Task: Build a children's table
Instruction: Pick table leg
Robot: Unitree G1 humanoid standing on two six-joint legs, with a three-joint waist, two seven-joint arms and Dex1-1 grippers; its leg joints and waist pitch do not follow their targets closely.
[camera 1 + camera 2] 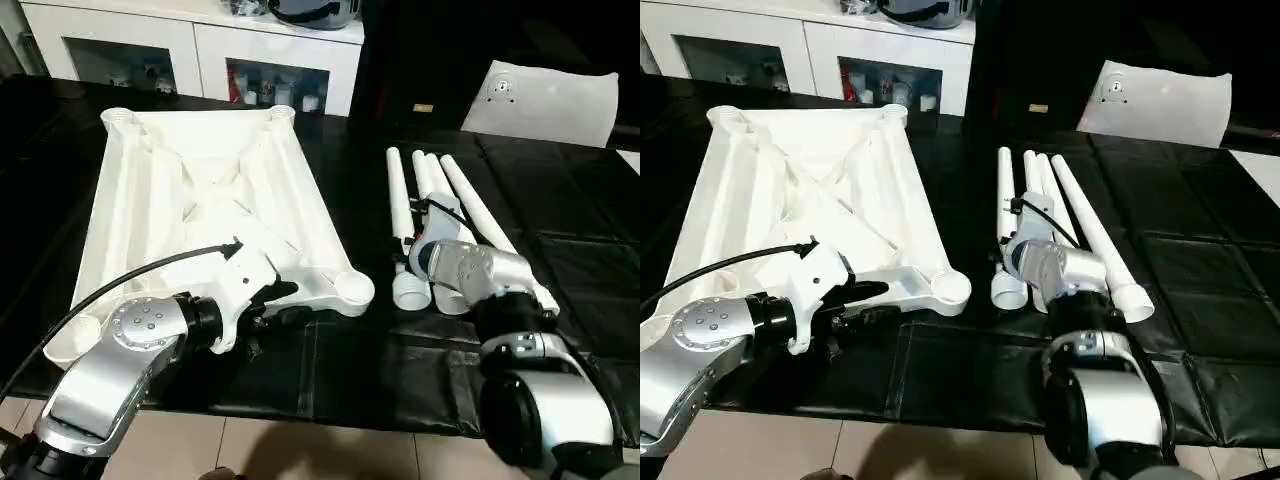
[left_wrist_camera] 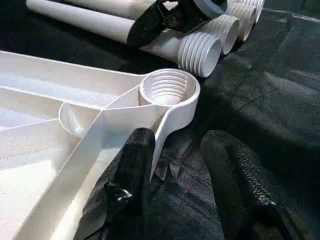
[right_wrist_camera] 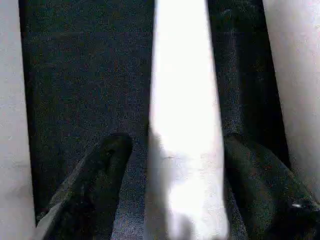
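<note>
The white table top lies upside down on the black worktop. The left end effector is partly spread at its near corner socket. Four white legs lie beside it. The right end effector is spread around one leg.

Both forearms are rounded silver shells: the left forearm carries a round disc dotted with small screws, and next to it a black joint ring leading to a white wrist block. A thin black cable loops from the 9 o'clock side up to that block. The right forearm has black bands between its silver segments. Finger pads are black, one with a knobbly rubber texture
</note>
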